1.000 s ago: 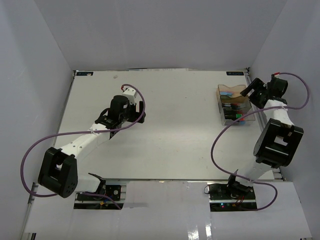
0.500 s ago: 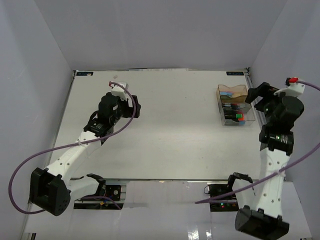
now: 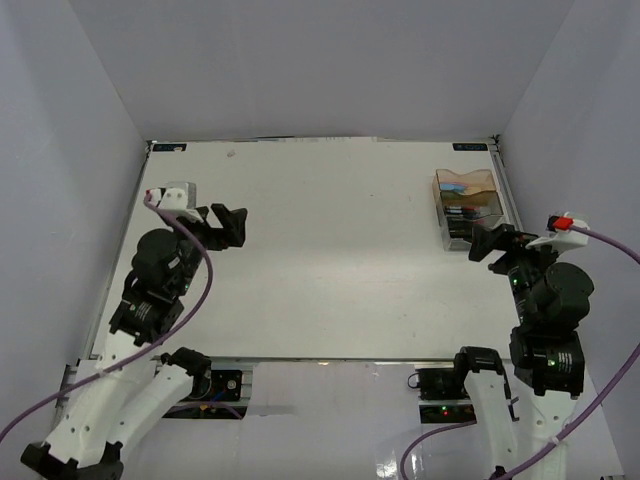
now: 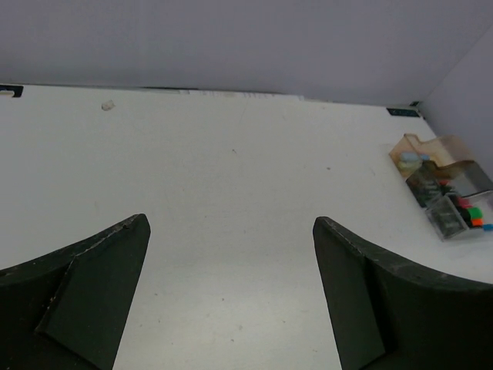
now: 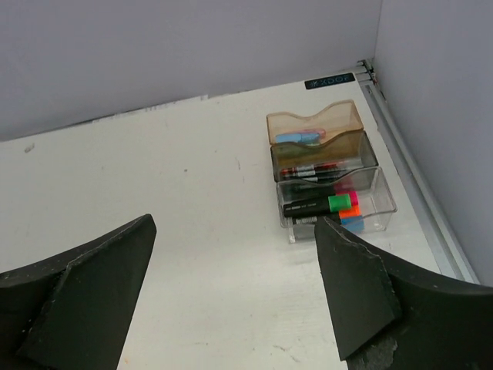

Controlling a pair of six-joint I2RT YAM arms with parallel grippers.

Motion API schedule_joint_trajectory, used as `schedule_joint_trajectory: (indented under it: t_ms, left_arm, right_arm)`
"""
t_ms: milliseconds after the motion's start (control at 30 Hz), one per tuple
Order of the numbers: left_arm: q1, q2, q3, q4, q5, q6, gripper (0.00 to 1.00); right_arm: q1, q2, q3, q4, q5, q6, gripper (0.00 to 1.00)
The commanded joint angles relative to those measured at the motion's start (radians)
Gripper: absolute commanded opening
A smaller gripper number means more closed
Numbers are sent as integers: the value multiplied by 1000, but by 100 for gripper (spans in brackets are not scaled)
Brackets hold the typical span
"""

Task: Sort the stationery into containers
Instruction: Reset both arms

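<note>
white table [image 3: 330, 250] carries the containers [image 5: 348, 122] at two o'clock, the stationery [image 5: 308, 206] inside, grouped by kind. left gripper [image 4: 231, 231] at nine o'clock and right gripper [image 5: 231, 247] at four o'clock hang wide open, empty, likely since sorting looks done.

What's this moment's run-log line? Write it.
left jaws open, empty | right jaws open, empty | stationery in containers

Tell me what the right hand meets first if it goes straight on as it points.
Probably the wall beyond the clear tray; the right hand aims past it, though depth is unclear.
</note>
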Motion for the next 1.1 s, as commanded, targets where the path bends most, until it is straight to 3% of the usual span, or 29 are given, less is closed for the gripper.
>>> schedule_joint_trajectory:
  t_ms: [0,133,533,1067]
  left_arm:
    - [4,-99,-33,-112,-33,-40,98]
    - [4,-231,-125,-160,-43,-55,98]
    - [4,-337,-309,-124,-56,-86,98]
    - [4,-351,-321,-118,-57,-71,98]
  right_arm:
    - [77,-70,-48,-54,131,-56,90]
    - [145,-149,-138,-59,164,-66,90]
    - [170,-186,-183,-47,151,-69,90]
    - [171,-199,-240,-1,134,-63,90]
